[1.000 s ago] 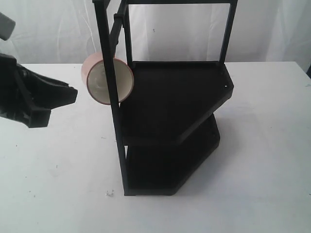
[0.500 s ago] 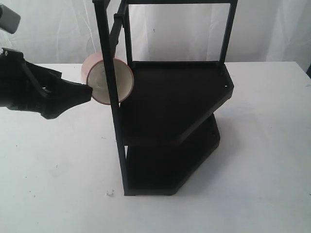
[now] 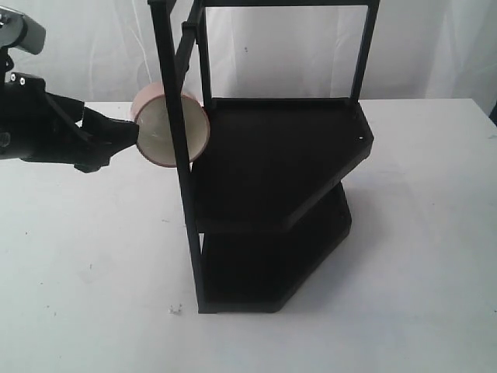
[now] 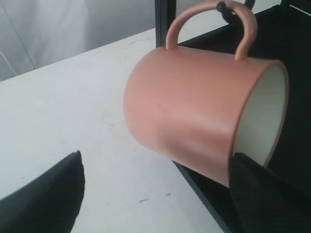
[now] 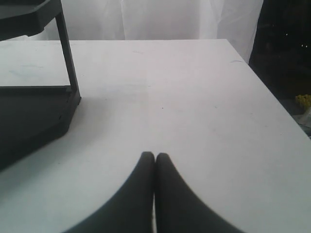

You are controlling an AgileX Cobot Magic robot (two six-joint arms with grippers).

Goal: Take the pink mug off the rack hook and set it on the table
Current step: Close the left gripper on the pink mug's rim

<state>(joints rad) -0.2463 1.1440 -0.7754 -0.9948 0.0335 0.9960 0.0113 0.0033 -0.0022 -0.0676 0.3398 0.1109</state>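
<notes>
Smooth dusty-pink cylindrical ceramic mug (image 4: 194,107) hangs sideways, its loop handle on a thin dark peg (image 4: 221,7)
Cream inside — left claw (image 4: 156,167) spread wide either side of it; right claw (image 5: 155,158) pinched closed.

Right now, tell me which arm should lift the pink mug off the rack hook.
Left. The left gripper is open, straddling the pink mug, which hangs by its handle on the rack hook. The right gripper is shut over the table, with no mug in its view.
</notes>
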